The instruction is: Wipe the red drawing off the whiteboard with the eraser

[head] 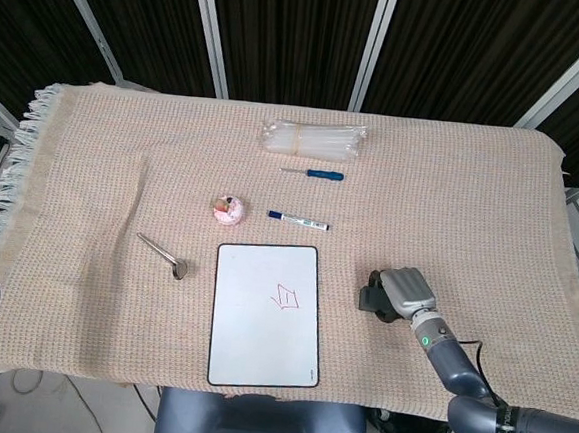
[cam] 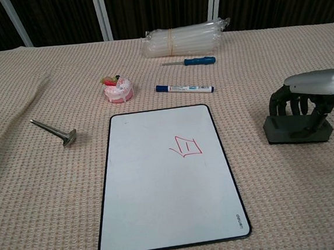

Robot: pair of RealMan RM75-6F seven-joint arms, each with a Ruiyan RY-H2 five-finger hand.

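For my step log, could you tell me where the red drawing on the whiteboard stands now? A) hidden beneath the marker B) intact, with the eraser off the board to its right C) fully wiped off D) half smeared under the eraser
B: the red drawing is intact on the whiteboard, and the eraser sits on the cloth to its right under the right hand.

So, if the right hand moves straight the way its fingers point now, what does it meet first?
The right hand has its fingers curled down onto the eraser, so it meets that first. Full contact is unclear.
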